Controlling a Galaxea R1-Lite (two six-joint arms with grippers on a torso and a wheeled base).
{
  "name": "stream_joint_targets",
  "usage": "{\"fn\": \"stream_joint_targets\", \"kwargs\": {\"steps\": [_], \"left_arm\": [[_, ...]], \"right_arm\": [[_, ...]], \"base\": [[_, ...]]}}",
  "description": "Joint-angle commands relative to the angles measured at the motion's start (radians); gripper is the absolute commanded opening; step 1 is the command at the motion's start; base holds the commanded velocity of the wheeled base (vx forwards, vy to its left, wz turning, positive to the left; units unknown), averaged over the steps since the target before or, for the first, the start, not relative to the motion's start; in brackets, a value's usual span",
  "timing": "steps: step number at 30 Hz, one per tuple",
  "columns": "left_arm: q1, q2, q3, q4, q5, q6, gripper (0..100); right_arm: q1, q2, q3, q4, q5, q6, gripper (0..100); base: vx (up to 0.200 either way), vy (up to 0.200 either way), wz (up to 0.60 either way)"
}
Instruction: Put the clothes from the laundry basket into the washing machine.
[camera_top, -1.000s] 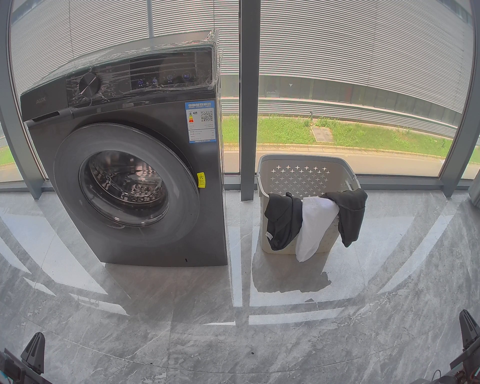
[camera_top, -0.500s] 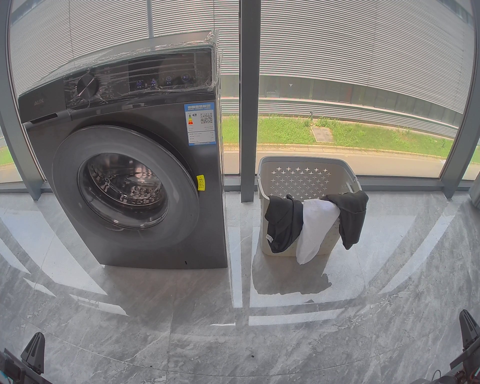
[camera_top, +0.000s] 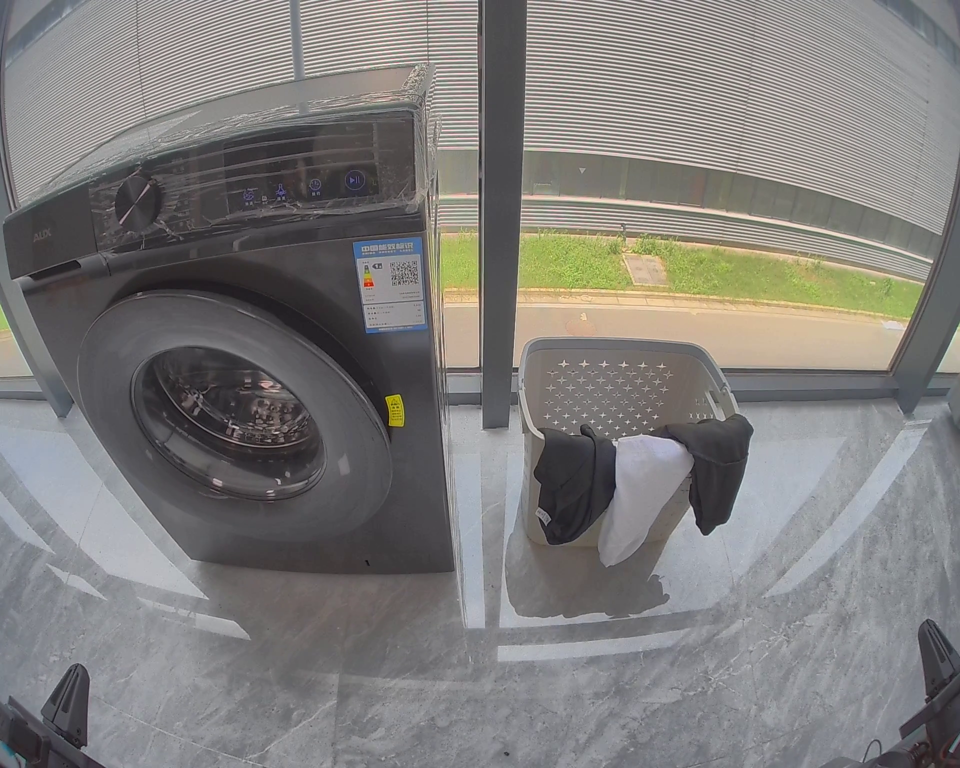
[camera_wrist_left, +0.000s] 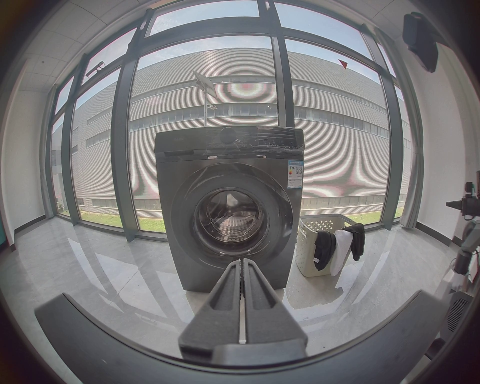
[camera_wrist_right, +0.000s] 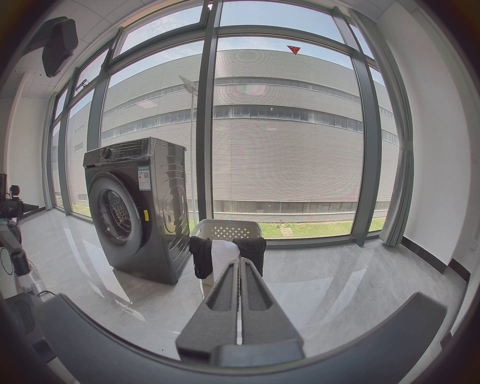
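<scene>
A dark grey washing machine (camera_top: 250, 330) stands on the floor at the left, its round glass door (camera_top: 230, 425) looking closed. To its right sits a beige laundry basket (camera_top: 620, 385). Over the basket's front rim hang a dark garment (camera_top: 575, 480), a white garment (camera_top: 640, 490) and another dark garment (camera_top: 718, 465). My left gripper (camera_wrist_left: 241, 270) is shut and empty, well short of the washing machine (camera_wrist_left: 230, 200). My right gripper (camera_wrist_right: 239, 267) is shut and empty too, in line with the laundry basket (camera_wrist_right: 225, 231) and a good way from it.
Tall windows and a grey pillar (camera_top: 500, 200) stand right behind the machine and basket. Polished marble floor (camera_top: 480, 680) stretches between me and them. My other arm stands off to one side in each wrist view.
The whole head picture has shifted: machine and basket look larger and lower, so the camera has moved closer. Clothes and basket keep their places; both grippers stay shut.
</scene>
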Motion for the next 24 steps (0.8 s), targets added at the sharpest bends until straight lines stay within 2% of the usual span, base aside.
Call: {"fn": "stream_joint_targets", "kwargs": {"steps": [1, 24], "left_arm": [[0.000, -0.015, 0.018, 0.000, 0.000, 0.000, 0], [0.000, -0.015, 0.018, 0.000, 0.000, 0.000, 0]], "right_arm": [[0.000, -0.018, 0.018, -0.001, -0.001, -0.001, 0], [0.000, -0.018, 0.018, -0.002, 0.001, -0.001, 0]], "base": [[0.200, 0.000, 0.00], [0.200, 0.000, 0.00]]}}
